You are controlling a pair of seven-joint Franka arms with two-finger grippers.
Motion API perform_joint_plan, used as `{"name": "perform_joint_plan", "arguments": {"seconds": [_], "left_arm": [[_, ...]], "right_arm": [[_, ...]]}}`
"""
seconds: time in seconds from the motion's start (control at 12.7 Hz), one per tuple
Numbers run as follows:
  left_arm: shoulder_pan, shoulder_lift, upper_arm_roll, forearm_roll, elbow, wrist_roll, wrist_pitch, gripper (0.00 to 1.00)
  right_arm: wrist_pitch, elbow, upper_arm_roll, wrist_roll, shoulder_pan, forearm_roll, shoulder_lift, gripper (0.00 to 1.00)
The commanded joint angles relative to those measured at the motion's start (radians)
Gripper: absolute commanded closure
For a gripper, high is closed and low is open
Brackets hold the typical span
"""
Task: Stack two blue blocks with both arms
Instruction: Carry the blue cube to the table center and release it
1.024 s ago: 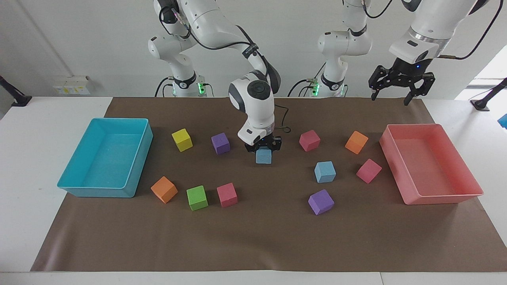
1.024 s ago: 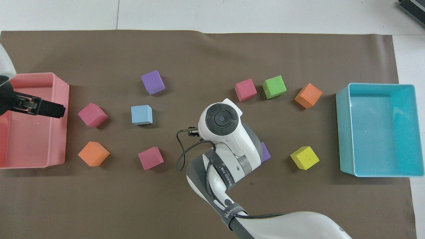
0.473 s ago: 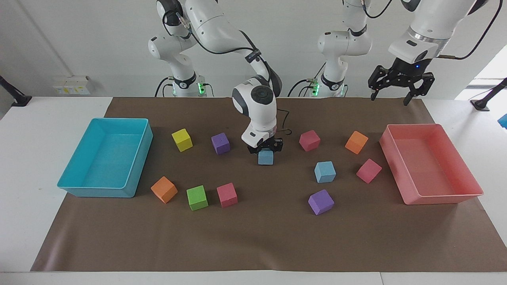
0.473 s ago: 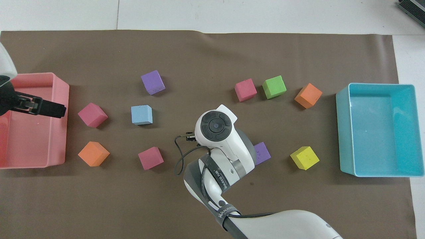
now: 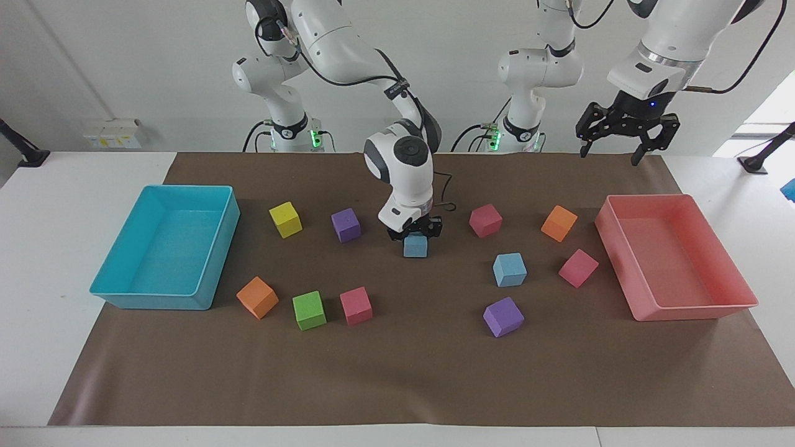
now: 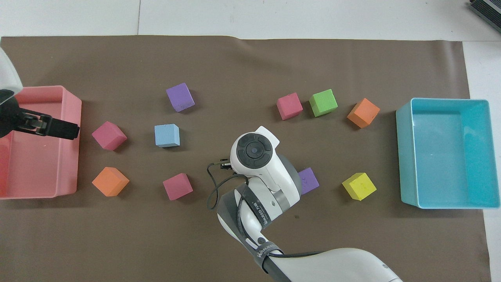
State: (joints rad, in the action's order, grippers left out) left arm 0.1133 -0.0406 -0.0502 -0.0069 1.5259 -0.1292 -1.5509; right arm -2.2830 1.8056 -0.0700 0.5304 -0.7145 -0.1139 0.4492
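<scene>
One blue block (image 5: 415,245) sits between the fingers of my right gripper (image 5: 415,236), which is shut on it low at the mat in the middle of the table. The right wrist (image 6: 254,150) hides this block in the overhead view. The other blue block (image 5: 509,269) (image 6: 167,135) lies free on the mat, toward the left arm's end and farther from the robots. My left gripper (image 5: 610,155) hangs open and high, over the pink tray's inner rim, holding nothing.
A pink tray (image 5: 683,310) stands at the left arm's end and a cyan tray (image 5: 217,248) at the right arm's end. Around the free blue block lie a purple cube (image 5: 503,316), two pink cubes (image 5: 485,220) (image 5: 577,267) and an orange cube (image 5: 558,223). Another purple cube (image 5: 346,224) sits beside the right gripper.
The right arm's wrist has come down slightly, carrying the gripped blue block down with it. The left gripper has barely moved.
</scene>
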Motion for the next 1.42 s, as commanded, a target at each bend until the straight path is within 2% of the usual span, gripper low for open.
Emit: {"name": "perform_joint_plan", "arguments": {"seconds": [0.0,0.16,0.32,0.39,0.47,0.55,0.87,1.34], "left_arm": [[0.011,-0.002,0.006,-0.001,0.003,0.011,-0.012,0.00],[0.011,0.001,0.004,-0.001,0.000,0.013,-0.014,0.00],[0.011,0.004,0.004,-0.001,-0.004,0.026,-0.015,0.00],[0.011,0.004,0.004,-0.001,-0.004,0.030,-0.018,0.00],[0.011,0.005,0.004,0.001,-0.004,0.030,-0.024,0.00],[0.011,0.014,0.004,-0.001,-0.006,0.030,-0.025,0.00],[0.006,0.028,0.004,-0.001,-0.027,0.030,-0.018,0.00],[0.006,0.133,0.006,0.001,-0.105,0.033,-0.023,0.00]], "right_arm": [[-0.020,0.038,0.003,-0.064,0.001,-0.024,-0.026,1.00],[-0.021,0.049,0.003,-0.084,0.001,-0.024,-0.030,0.99],[-0.021,0.051,0.003,-0.089,0.000,-0.026,-0.030,0.88],[-0.021,0.051,0.003,-0.087,0.001,-0.026,-0.030,0.74],[-0.021,0.051,0.003,-0.086,0.001,-0.026,-0.030,0.21],[-0.020,0.052,0.003,-0.084,0.001,-0.026,-0.032,0.00],[-0.015,0.035,0.001,-0.078,0.007,-0.026,-0.030,0.00],[0.046,0.034,-0.004,-0.089,0.061,-0.026,-0.131,0.00]]}}
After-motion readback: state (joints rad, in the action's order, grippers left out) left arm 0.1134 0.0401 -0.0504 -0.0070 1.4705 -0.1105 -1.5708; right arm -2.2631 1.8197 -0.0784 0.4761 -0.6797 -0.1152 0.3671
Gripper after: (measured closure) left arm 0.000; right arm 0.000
